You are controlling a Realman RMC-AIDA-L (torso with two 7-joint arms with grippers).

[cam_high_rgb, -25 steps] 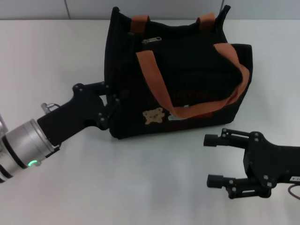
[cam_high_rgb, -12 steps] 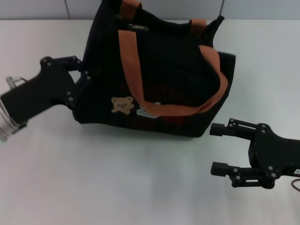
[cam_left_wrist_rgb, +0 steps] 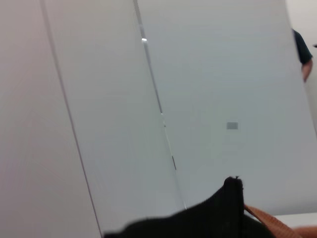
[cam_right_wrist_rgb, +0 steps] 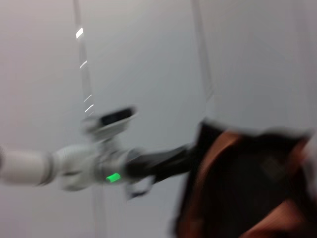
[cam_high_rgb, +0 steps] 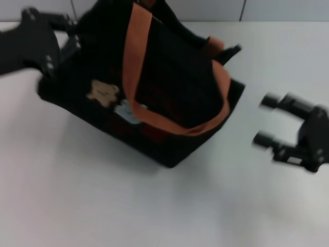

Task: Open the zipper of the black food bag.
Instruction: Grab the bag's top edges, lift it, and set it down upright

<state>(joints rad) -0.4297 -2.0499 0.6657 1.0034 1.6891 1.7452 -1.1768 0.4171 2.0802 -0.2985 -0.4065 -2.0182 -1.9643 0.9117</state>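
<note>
The black food bag [cam_high_rgb: 175,87] stands tilted and skewed at the upper left of the white table [cam_high_rgb: 103,206]. Its tan bear patch [cam_high_rgb: 103,92] faces me and an orange-brown handle [cam_high_rgb: 134,62] loops over its front. My left gripper [cam_high_rgb: 69,43] is at the bag's far left end, shut on the fabric there. Off to the bag's right, apart from it, my right gripper [cam_high_rgb: 264,119] stands open with nothing between its fingers. The zipper is hidden. The left wrist view shows only a bag corner [cam_left_wrist_rgb: 218,218]. The right wrist view shows the bag [cam_right_wrist_rgb: 237,188] and my left arm [cam_right_wrist_rgb: 99,168].
The grey panelled wall [cam_high_rgb: 282,9] runs right behind the table's far edge, close to the bag's top. Bare white tabletop lies in front of the bag and between it and the right gripper.
My left gripper has swung left and toward the far edge, dragging and tilting the bag with it. The right gripper has moved right and farther back.
</note>
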